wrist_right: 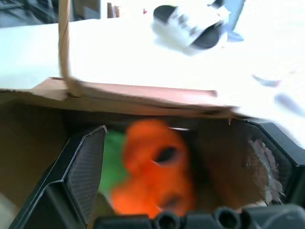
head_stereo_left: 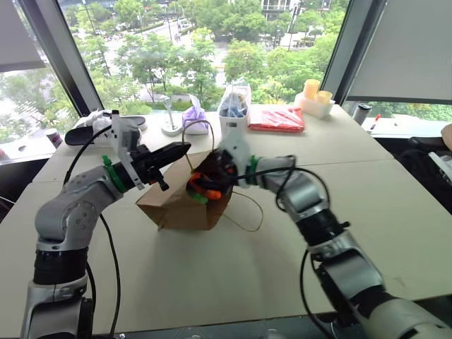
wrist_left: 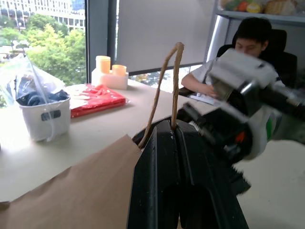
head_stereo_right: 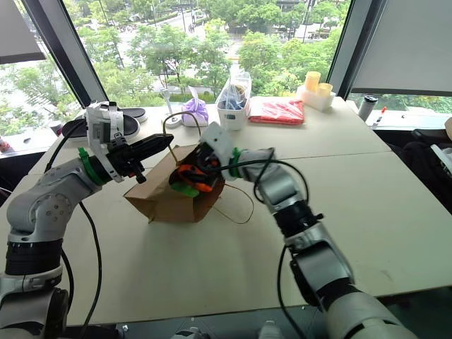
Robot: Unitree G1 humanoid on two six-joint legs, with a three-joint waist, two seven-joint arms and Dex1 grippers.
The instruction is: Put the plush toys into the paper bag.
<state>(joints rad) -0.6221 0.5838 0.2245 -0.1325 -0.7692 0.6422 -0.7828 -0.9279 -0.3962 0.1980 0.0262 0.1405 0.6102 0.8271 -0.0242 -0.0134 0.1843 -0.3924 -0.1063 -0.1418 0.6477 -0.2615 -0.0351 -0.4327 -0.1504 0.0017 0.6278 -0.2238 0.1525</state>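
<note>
The brown paper bag (head_stereo_left: 176,206) lies on its side in the middle of the table, its mouth facing right. My left gripper (head_stereo_left: 176,150) is shut on one twisted handle (wrist_left: 167,81) and holds the bag's upper edge up. My right gripper (head_stereo_left: 212,176) is at the bag's mouth, open, its fingers (wrist_right: 86,162) spread wide. The orange plush toy (wrist_right: 157,162) sits between them inside the bag without touching either finger. The green plush toy (wrist_right: 114,164) lies beside it, also inside the bag.
The bag's other handle (head_stereo_left: 247,212) trails on the table. At the back stand a purple pouch (head_stereo_left: 195,116), a white container with clear plastic (head_stereo_left: 233,113), a red packet (head_stereo_left: 275,119) and yellow cups (head_stereo_left: 316,95). A person (wrist_left: 252,43) sits beyond the table.
</note>
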